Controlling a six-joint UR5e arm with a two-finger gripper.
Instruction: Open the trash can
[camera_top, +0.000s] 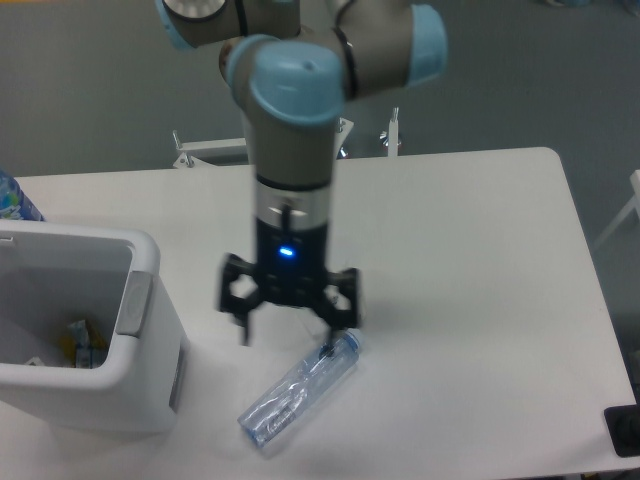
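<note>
Gripper (292, 332) is hanging over the white table (480, 250) with its two black fingers spread wide apart and nothing between them, a blue light glowing on its body. Motion blur is softening its outline. Just below its right-hand finger, the clear plastic bottle (300, 388) is lying on its side. Over at the left edge, well apart from the gripper, the trash can (140, 375) is sitting with its top open, scraps showing inside.
</note>
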